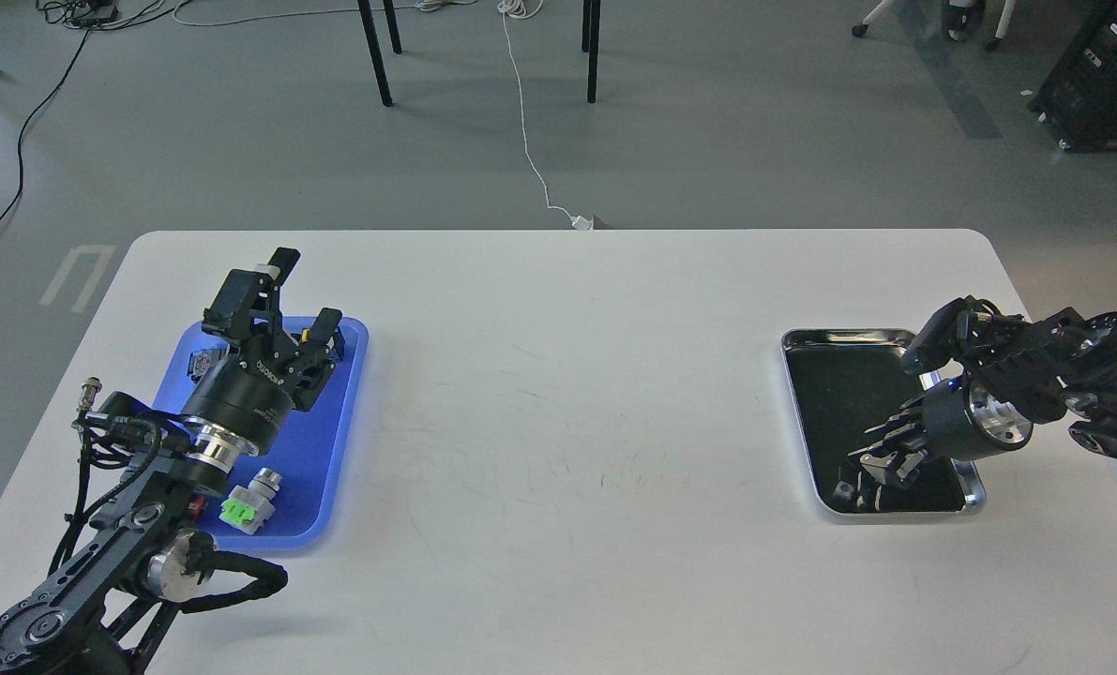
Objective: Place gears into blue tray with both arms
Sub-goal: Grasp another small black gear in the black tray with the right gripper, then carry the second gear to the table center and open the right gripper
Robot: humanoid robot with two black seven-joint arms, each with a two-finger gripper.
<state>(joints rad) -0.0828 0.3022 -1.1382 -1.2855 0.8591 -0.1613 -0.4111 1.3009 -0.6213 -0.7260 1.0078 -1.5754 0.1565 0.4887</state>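
The left hand [303,292], fingers spread, hovers over the blue tray [338,441] at left; the right hand [872,469] dips into the metal tray [802,342], grip unclear.

The black left arm's gripper [307,302] hid much of the bright blue plastic tray [352,394]; against the silver-rimmed metal tray [802,412], the right gripper's [872,469] fingers were indistinguishable.

Single head view, high, facing forward and down. White tabletop [558,394] in frame at mid range; grey floor [708,141] beyond its far edge.
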